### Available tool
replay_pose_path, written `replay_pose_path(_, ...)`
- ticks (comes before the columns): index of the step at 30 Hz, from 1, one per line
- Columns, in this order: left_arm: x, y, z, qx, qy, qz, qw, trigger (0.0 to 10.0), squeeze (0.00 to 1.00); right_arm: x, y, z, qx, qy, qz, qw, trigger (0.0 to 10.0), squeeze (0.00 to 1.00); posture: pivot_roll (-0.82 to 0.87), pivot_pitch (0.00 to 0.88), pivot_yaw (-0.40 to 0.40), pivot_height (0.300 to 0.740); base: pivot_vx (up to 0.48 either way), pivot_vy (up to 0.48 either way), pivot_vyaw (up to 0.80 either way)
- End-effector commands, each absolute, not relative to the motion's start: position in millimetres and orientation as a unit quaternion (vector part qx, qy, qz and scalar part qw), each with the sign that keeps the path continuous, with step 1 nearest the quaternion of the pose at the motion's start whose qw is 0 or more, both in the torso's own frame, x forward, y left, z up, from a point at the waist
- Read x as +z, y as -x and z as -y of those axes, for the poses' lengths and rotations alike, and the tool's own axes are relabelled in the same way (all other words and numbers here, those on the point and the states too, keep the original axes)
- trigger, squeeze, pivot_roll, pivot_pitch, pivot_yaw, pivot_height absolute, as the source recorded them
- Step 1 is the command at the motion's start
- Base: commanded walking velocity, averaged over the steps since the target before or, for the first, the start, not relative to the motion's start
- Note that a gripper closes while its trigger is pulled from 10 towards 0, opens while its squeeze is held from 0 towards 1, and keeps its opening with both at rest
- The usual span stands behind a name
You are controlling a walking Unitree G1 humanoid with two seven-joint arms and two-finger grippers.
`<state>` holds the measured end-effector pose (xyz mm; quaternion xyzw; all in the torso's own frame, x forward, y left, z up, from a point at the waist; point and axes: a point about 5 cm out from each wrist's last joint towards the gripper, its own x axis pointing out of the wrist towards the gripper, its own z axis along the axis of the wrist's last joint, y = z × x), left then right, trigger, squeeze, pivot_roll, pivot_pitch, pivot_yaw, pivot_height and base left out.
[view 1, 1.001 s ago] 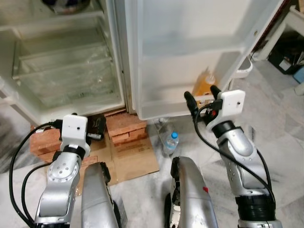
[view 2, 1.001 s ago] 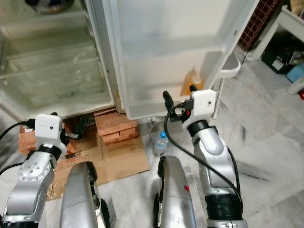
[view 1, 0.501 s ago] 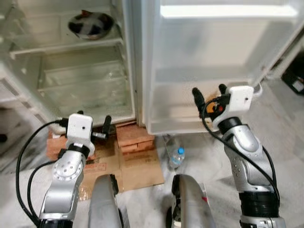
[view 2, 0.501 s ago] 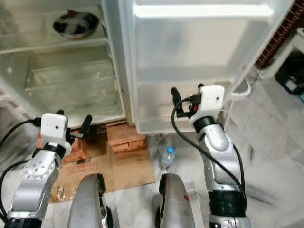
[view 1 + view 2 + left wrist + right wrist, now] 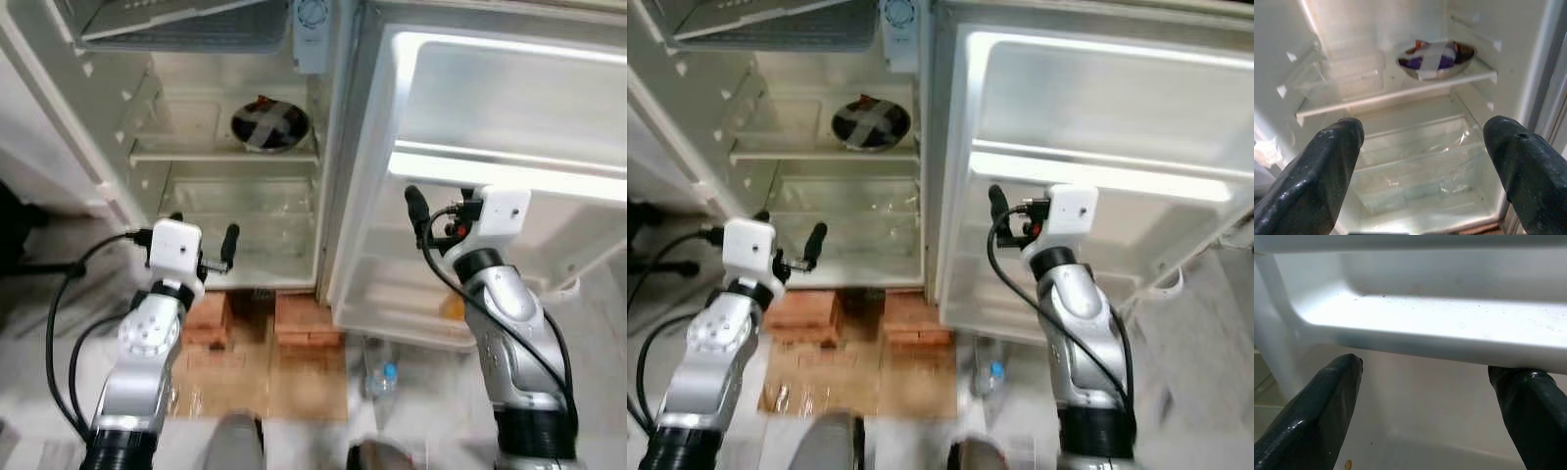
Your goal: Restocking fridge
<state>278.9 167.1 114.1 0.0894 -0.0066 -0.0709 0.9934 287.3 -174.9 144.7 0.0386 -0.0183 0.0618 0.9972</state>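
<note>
Right pincer: my right pincer is raised in front of the inner face of the open white fridge door, fingers spread apart and holding nothing; I judge it is up here so I can look over the door's trays before I choose a slot.
Right wrist sight: the lit white moulded door shelf runs across just beyond both fingertips, with the right one up against its lower edge.
Left pincer: my left pincer is also spread wide and empty, held before the open white fridge compartment, aimed inward as if to survey the room on offer.
Left wrist sight: past the fingers lies the clear crisper drawer low in the fridge, and above it a white shelf.
Already stocked: a round metal bowl sealed with crossed strips of pale tape sits on that shelf, deep inside the fridge.
Door's low tray: an orange bottle stands there, below my right pincer.
Task's thing: a clear plastic water bottle with a blue cap lies on the floor just outside the fridge, beneath the door's bottom edge; I judge it is what remains to be put in.
Under the fridge: red bricks prop it, with flattened brown cardboard in front.
</note>
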Motion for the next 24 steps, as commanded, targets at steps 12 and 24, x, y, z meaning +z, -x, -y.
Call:
replay_pose_path(12, 98, -267, -162, -0.087, -0.095, -0.018, 0.992, 10.0, 0.0, 126, -263, 179, 0.071, -0.003, -0.051, 0.996, 10.0, 0.0, 0.0, 0.036, -0.038, 0.74, 0.0, 0.0, 0.0)
replay_pose_path(24, 95, -261, -159, -0.098, -0.09, -0.026, 0.991, 10.0, 0.0, 117, -230, 195, 0.075, 0.005, -0.082, 0.994, 10.0, 0.0, -0.02, 0.055, -0.037, 0.74, 0.0, 0.0, 0.0)
